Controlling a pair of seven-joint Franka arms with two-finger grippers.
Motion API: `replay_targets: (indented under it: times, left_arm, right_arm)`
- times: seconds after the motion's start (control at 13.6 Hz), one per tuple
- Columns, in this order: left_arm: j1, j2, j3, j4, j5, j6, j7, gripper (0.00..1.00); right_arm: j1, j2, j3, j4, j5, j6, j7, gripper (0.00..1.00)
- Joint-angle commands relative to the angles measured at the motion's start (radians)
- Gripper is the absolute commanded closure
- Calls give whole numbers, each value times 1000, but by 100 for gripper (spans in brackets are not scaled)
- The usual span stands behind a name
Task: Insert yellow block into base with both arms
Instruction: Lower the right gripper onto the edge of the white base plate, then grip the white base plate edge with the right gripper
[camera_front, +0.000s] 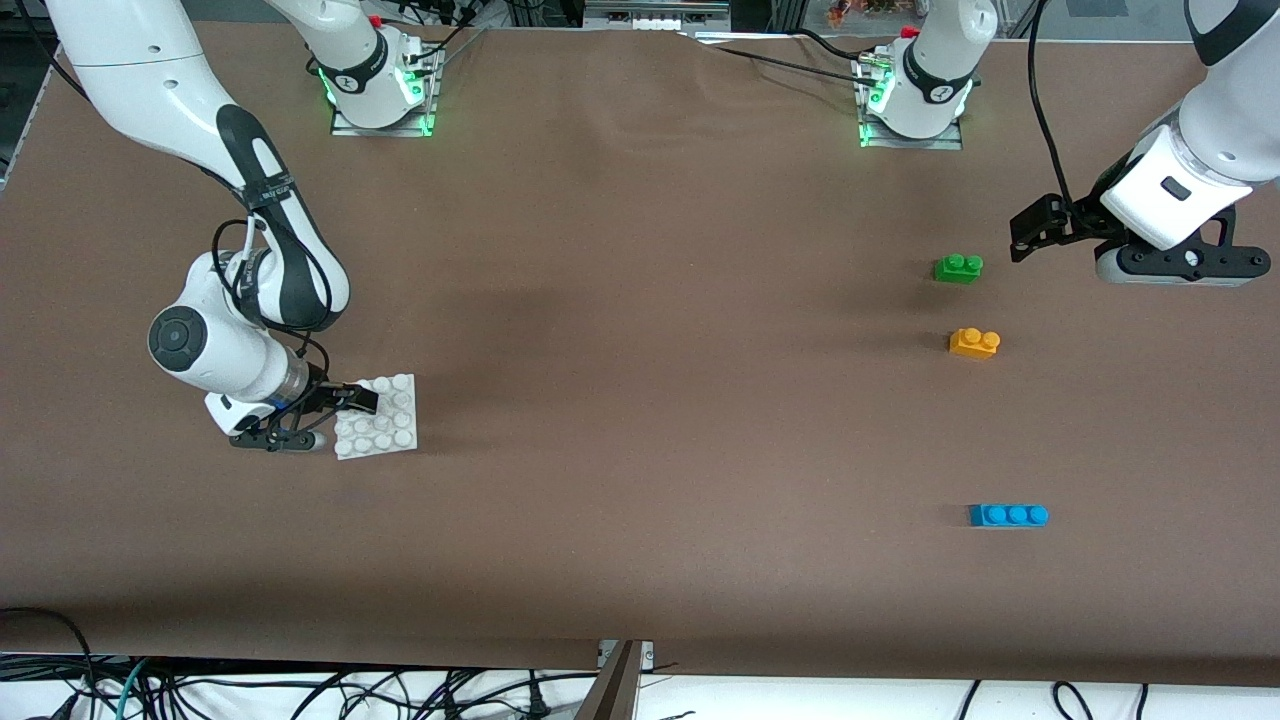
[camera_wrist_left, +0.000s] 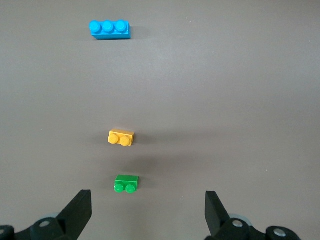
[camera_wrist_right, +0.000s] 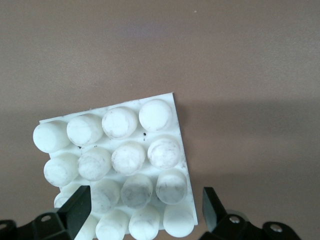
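Note:
The yellow block (camera_front: 974, 343) lies on the table toward the left arm's end, between a green brick and a blue brick. It also shows in the left wrist view (camera_wrist_left: 121, 137). The white studded base (camera_front: 395, 425) lies flat toward the right arm's end. My right gripper (camera_front: 340, 412) is low and open. Its fingers straddle one edge of the base (camera_wrist_right: 127, 157) without closing on it. My left gripper (camera_front: 1025, 240) is open and empty in the air, over bare table beside the green brick. In the left wrist view its fingertips (camera_wrist_left: 80, 210) stand wide apart.
A green two-stud brick (camera_front: 958, 268) lies just farther from the front camera than the yellow block, and shows in the left wrist view (camera_wrist_left: 126, 183). A blue three-stud brick (camera_front: 1008, 515) lies nearer the camera (camera_wrist_left: 110, 29). Brown table cover spans between base and bricks.

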Motion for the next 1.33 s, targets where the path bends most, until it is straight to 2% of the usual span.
replay_targets:
  times: [0.0,0.52,1.25]
  left_arm:
    - [-3,6,6,18,-19,-14,-1,0]
    - [-3,6,6,18,-19,-14,-1,0]
    - [-3,6,6,18,-19,-14,-1,0]
  right_arm:
    - [-3,0,2,0,17,24,-41,1]
    - [-3,43,2,2,13,83,-42,1]
    - [-3,57,-6,0,13,110,-93,2]
